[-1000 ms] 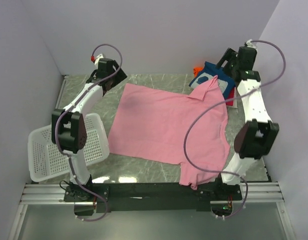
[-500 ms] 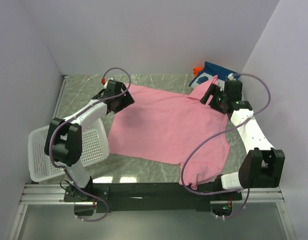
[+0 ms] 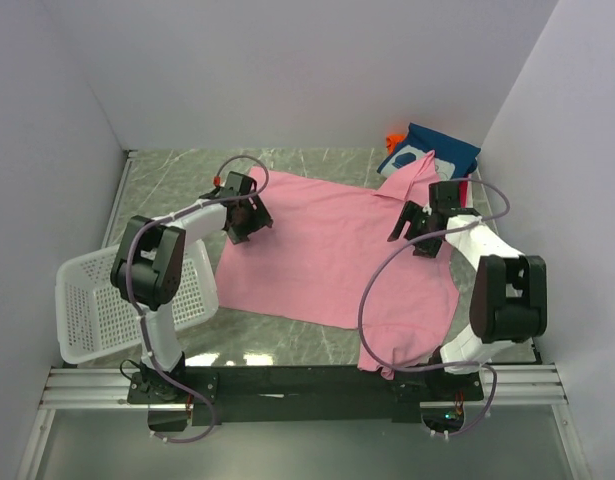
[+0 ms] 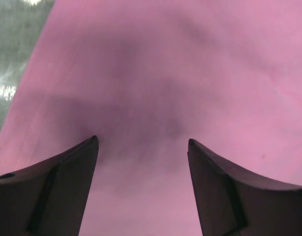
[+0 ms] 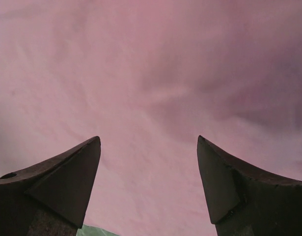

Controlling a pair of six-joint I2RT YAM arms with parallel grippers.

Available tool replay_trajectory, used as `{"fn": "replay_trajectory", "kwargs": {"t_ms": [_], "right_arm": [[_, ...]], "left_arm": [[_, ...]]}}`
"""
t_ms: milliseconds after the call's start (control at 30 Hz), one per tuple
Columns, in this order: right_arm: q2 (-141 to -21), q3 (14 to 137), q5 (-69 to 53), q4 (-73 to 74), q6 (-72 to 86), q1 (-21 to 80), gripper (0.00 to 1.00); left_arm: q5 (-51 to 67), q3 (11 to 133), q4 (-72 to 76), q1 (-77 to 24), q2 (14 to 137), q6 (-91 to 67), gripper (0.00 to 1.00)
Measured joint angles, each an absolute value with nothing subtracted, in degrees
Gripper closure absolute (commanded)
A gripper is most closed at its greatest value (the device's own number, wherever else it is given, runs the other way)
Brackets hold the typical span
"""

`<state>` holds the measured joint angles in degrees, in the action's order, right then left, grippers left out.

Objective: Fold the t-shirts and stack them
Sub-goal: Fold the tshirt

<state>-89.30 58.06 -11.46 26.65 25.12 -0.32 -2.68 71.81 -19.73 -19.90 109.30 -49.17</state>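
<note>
A plain pink t-shirt (image 3: 327, 250) lies spread flat on the marble table, one sleeve hanging toward the near edge. My left gripper (image 3: 249, 220) hovers low over its upper left part, open, with only pink cloth (image 4: 190, 59) between the fingers (image 4: 142, 139). Over the shirt's upper right part, near the collar, my right gripper (image 3: 407, 230) is also open (image 5: 148, 137) above bare pink cloth (image 5: 141, 64). Folded t-shirts are stacked at the back right, a navy blue one (image 3: 434, 150) on top with orange (image 3: 392, 137) showing behind it.
A white mesh basket (image 3: 87, 310) sits at the left edge of the table, beside the left arm. Purple walls close in the left, back and right sides. Grey-green marble table (image 3: 177, 175) shows around the shirt.
Both arms have swung down from the back corners onto the pink shirt, the left to its upper left, the right to near the collar. Both grippers stay open.
</note>
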Motion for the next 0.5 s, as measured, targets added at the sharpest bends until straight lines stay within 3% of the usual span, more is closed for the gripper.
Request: {"fn": "replay_trajectory", "kwargs": {"t_ms": [500], "right_arm": [[-103.0, 64.9, -10.7, 31.0, 27.9, -0.6, 0.15]], "left_arm": [[-1.2, 83.8, -20.9, -18.3, 117.9, -47.1, 0.21]]}}
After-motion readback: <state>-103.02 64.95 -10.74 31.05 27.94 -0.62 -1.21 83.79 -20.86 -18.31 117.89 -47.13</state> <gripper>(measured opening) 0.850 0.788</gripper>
